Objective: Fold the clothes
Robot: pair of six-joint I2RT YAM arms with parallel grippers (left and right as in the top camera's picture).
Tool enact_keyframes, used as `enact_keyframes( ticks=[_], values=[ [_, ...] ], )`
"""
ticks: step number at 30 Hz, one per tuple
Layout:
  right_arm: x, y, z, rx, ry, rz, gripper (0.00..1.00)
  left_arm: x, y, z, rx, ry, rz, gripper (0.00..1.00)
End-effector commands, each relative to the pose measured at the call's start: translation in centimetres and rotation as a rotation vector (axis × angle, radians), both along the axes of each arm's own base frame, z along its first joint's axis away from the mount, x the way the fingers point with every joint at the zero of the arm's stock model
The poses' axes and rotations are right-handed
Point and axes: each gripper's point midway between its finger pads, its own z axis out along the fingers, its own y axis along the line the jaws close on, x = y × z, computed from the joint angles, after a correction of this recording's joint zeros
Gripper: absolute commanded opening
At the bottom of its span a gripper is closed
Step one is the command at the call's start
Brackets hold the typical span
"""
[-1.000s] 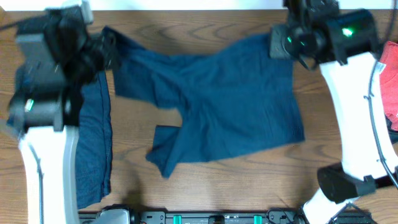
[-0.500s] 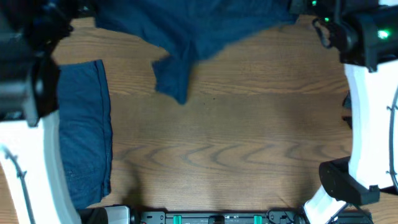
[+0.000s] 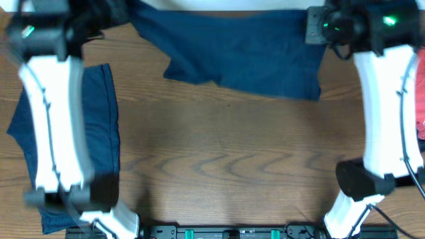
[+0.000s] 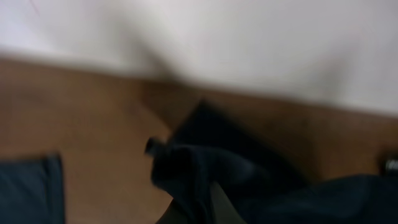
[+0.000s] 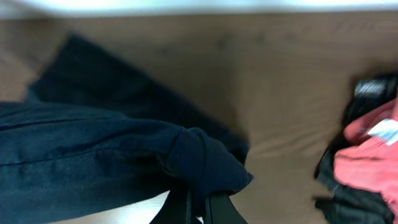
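A navy-blue garment (image 3: 239, 56) hangs stretched between my two grippers across the far part of the wooden table, and its lower edge hangs above the wood. My left gripper (image 3: 113, 12) pinches its left corner. In the left wrist view the left gripper (image 4: 202, 210) is shut on a bunched, blurred fold of the garment (image 4: 205, 168). My right gripper (image 3: 316, 28) holds the right corner. In the right wrist view the right gripper (image 5: 198, 210) is shut on a wad of the garment (image 5: 112, 155). A second navy garment (image 3: 99, 139) lies flat at the table's left, partly under the left arm.
A red cloth (image 3: 420, 93) lies at the table's right edge, and in the right wrist view the red cloth (image 5: 367, 155) sits over something black. A white surface (image 4: 249, 43) runs beyond the table's far edge. A dark rail (image 3: 232, 232) lines the front edge.
Both arms swung toward the far edge, carrying the crumpled garment off the table's middle. It now hangs pulled out wide between them. The garment at the left stayed put.
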Motion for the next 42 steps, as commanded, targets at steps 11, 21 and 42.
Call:
enact_keyframes(
  ticks=[11,21,42],
  values=[
    [7.9,0.5,-1.2,-0.011,-0.165,0.001,0.01,3.3,-1.3,-0.2,-0.023,-0.077,-0.061,0.06],
    [11.6,-0.1,10.9,-0.013,-0.621,-0.036,0.01,1.7,2.2,12.5,0.103,-0.485,0.125,0.06],
    [12.0,1.0,-3.6,-0.021,-0.176,0.042,0.01,7.2,3.0,-4.5,0.16,-0.044,0.11,0.06]
  ],
)
